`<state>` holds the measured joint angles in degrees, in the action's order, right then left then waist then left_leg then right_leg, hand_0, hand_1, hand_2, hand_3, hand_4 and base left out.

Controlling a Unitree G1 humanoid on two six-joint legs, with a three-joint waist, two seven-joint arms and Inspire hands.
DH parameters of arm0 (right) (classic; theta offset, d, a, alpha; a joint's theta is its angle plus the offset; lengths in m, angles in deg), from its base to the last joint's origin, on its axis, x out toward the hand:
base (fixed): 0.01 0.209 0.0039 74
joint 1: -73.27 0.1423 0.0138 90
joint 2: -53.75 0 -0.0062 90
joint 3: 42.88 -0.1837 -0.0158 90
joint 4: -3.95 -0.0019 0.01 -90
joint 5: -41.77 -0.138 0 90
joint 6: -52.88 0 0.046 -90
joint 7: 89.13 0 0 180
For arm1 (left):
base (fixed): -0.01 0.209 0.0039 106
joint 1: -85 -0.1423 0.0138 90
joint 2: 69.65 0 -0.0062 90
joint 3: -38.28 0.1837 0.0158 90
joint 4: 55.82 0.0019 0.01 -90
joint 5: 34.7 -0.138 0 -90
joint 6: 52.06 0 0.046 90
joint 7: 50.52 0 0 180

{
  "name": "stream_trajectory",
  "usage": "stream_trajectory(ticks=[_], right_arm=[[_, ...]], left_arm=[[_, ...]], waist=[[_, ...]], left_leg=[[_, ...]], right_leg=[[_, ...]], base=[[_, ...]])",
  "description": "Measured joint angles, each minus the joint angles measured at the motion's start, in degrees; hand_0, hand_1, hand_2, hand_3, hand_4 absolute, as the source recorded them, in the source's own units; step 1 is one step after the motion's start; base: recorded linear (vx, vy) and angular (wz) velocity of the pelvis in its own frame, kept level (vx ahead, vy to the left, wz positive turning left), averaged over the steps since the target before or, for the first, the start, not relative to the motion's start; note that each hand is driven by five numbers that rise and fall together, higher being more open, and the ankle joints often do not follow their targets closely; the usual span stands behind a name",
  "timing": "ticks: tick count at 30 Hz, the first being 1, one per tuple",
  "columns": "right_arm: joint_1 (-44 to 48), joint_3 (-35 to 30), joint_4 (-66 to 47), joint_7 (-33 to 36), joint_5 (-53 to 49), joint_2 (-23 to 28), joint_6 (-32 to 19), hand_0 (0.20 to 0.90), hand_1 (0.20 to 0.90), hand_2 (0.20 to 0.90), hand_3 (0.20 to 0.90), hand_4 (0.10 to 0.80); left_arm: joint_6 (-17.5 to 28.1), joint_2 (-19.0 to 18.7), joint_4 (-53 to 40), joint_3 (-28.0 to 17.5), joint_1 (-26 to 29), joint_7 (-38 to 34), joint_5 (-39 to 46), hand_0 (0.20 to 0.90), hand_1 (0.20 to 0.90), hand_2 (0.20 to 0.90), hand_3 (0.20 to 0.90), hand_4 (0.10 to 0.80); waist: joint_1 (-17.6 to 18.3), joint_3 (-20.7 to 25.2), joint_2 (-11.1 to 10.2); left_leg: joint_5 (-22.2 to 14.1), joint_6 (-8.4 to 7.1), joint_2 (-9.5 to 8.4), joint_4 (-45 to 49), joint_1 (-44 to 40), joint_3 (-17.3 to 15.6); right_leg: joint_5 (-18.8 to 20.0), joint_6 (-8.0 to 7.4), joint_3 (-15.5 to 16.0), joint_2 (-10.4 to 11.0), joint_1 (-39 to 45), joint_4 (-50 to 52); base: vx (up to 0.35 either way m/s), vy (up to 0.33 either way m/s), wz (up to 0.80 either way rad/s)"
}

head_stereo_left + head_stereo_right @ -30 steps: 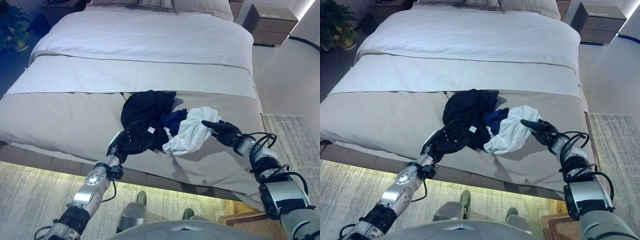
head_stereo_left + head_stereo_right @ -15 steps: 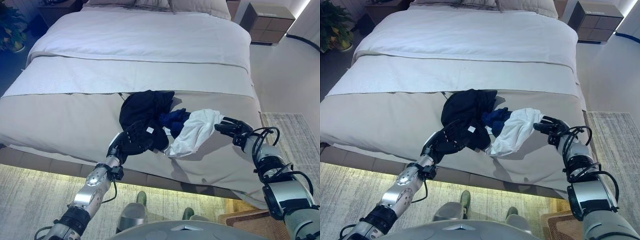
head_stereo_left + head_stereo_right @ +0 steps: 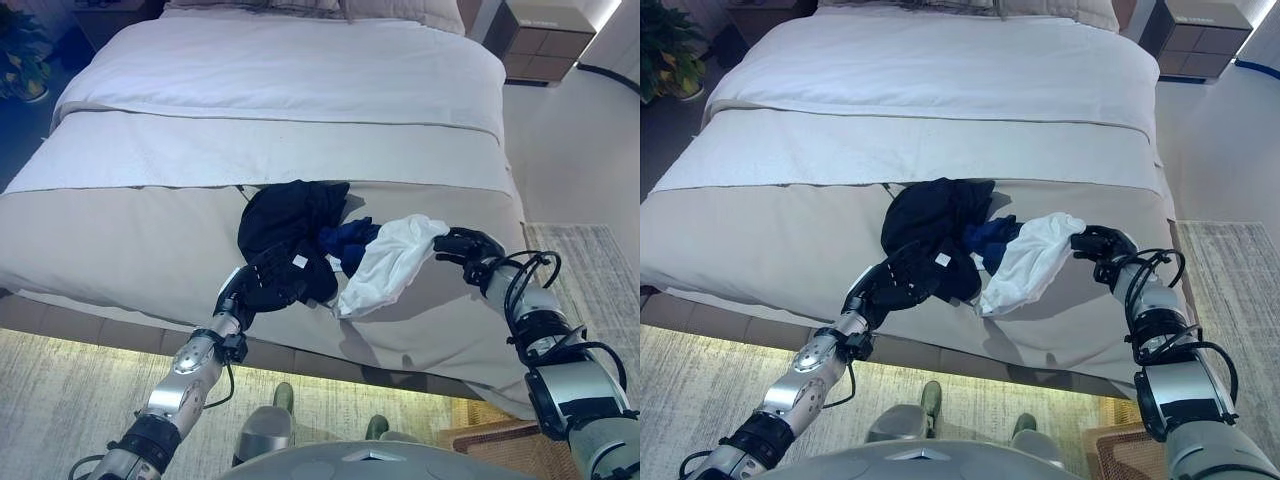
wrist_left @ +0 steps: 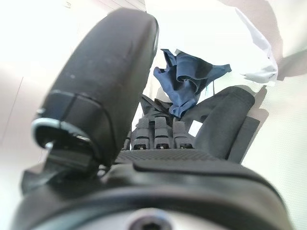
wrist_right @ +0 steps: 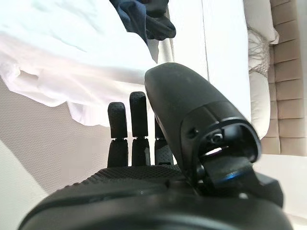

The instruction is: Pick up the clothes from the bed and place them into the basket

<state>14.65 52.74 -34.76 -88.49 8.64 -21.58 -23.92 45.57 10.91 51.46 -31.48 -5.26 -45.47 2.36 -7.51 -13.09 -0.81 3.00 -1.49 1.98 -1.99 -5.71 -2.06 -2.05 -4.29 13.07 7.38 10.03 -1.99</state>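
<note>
A pile of clothes lies near the foot edge of the bed (image 3: 120, 230): a black garment (image 3: 290, 215), a blue garment (image 3: 348, 237) and a white garment (image 3: 385, 265). My left hand (image 3: 262, 283) rests on the black garment's near part with its fingers (image 4: 163, 136) spread open. My right hand (image 3: 468, 247) is to the right of the pile, shut on the white garment's right edge (image 5: 72, 62), which is drawn out toward it. A corner of the woven basket (image 3: 485, 445) shows on the floor at the lower right.
A white duvet (image 3: 300, 70) covers the bed's far half, with pillows (image 3: 400, 10) at the head. A nightstand (image 3: 545, 40) stands at the far right, a plant (image 3: 670, 45) at the far left. A pale rug (image 3: 60, 400) lies along the bed's near side.
My right hand has closed on the white garment's edge and moved right, drawing the cloth out with it. My left hand has stayed on the black garment.
</note>
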Motion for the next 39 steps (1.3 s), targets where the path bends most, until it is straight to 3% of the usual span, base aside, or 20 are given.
stream_trajectory(ticks=[9, 15, 21, 32, 39], right_arm=[[0.0, 0.0, 0.0, -2.5, -0.5, 0.0, -0.3, 0.3, 0.3, 0.3, 0.2, 0.1], [-0.3, -0.1, -0.9, -3.2, -11.9, 0.0, -0.5, 0.3, 0.3, 0.3, 0.2, 0.1], [-1.6, -0.2, -11.6, -3.8, -22.1, 0.3, -2.1, 0.3, 0.3, 0.3, 0.2, 0.1], [2.9, -0.9, -21.4, -4.3, -28.3, 8.7, -2.5, 0.3, 0.3, 0.3, 0.2, 0.1], [5.4, -1.0, -21.5, -2.5, -29.4, 11.0, -2.5, 0.3, 0.3, 0.3, 0.2, 0.1]], left_arm=[[0.0, 0.0, 0.0, 0.0, 0.0, 0.1, 0.0, 0.9, 0.9, 0.9, 0.9, 0.8], [0.0, 0.0, 0.0, 0.0, -0.5, 0.5, 0.0, 0.9, 0.9, 0.9, 0.9, 0.8], [0.0, 0.0, 0.0, -0.2, -1.3, 1.3, 0.0, 0.9, 0.9, 0.9, 0.9, 0.8], [1.3, 0.3, 4.5, -0.3, -2.1, 4.2, 0.0, 0.9, 0.9, 0.9, 0.9, 0.8], [2.7, 0.6, 4.5, -0.3, -2.0, 4.3, 0.0, 0.9, 0.9, 0.9, 0.9, 0.8]], waist=[[0.1, 0.0, 0.0], [0.1, 0.0, 0.0], [0.4, 0.0, 0.0], [1.1, 0.0, -0.1], [1.6, 0.4, -0.7]], left_leg=[[0.0, 0.0, 0.0, -0.3, 0.0, 0.0], [0.0, 0.0, -0.01, -0.5, 0.0, 0.0], [0.0, 0.0, 0.05, -0.9, -0.6, 0.0], [0.1, -0.02, 0.0, -2.5, -2.3, -0.3], [0.1, -0.02, 0.01, -2.6, -2.7, -0.6]], right_leg=[[0.0, 0.0, 0.0, 0.0, -0.1, -0.1], [0.1, 0.06, 0.1, -0.1, 0.3, -0.8], [0.2, -0.11, 0.1, -0.1, 0.7, -1.0], [0.3, -0.26, 0.1, -0.1, 1.9, -1.6], [0.3, -0.25, 0.0, -0.2, 2.2, -2.0]], base=[[0.0, 0.0, 0.0], [0.0, 0.0, 0.0], [0.0, 0.0, 0.0], [0.001, 0.003, 0.0], [0.0, 0.0, 0.0]])
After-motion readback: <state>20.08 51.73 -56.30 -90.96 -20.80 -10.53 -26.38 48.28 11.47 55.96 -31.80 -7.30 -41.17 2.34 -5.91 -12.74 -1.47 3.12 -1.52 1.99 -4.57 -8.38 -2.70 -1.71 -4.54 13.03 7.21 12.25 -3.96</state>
